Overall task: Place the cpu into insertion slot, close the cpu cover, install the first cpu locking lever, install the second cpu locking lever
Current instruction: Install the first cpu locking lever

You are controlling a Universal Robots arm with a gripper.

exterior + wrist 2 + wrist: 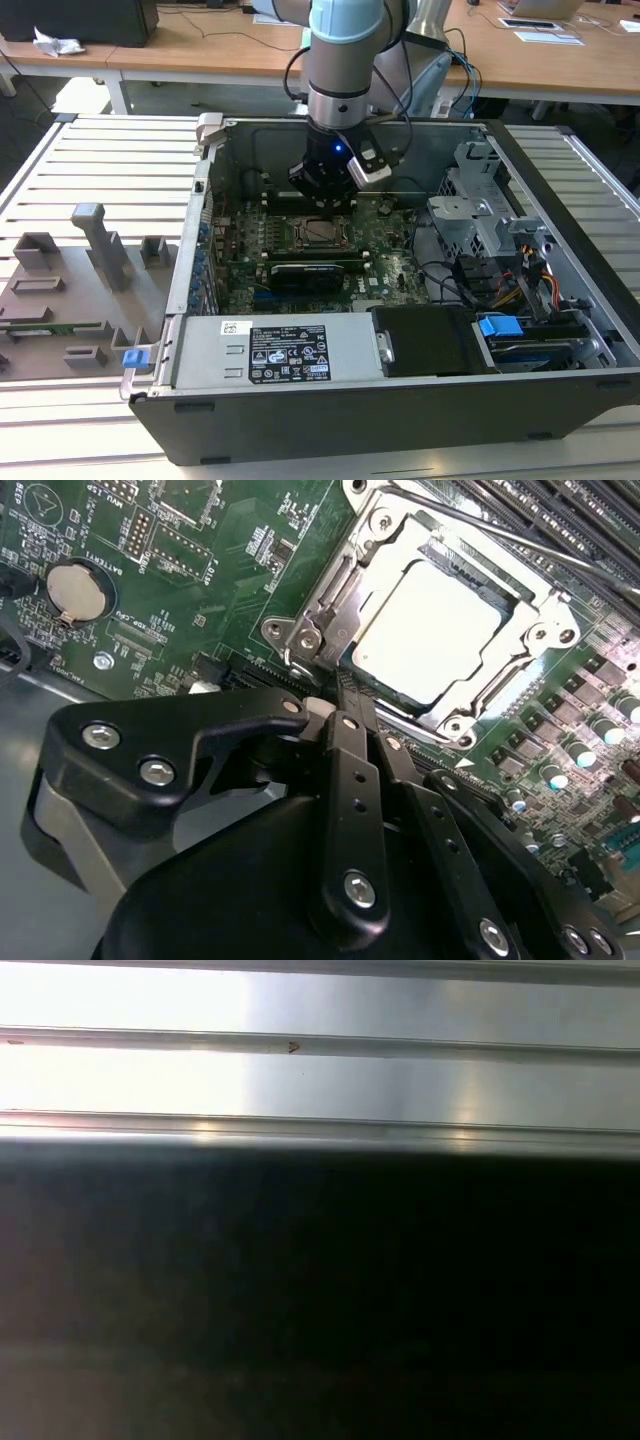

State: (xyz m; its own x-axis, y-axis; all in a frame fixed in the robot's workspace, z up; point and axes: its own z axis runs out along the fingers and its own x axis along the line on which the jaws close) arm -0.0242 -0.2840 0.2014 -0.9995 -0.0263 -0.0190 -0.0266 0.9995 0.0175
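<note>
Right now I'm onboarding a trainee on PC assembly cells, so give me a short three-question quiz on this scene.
1. True or false: the cpu already sits in its socket on the motherboard.
2. How does the cpu cover lie in the second wrist view? A) standing open B) lying flat around the cpu C) resting outside the case
3. In the exterior view, what does the gripper hover over inside the computer case?

Key
1. True: its pale metal top shows through the cover's window.
2. B.
3. The cpu socket area, near the middle of the motherboard; in the second wrist view the black fingers reach the socket's edge.
</note>
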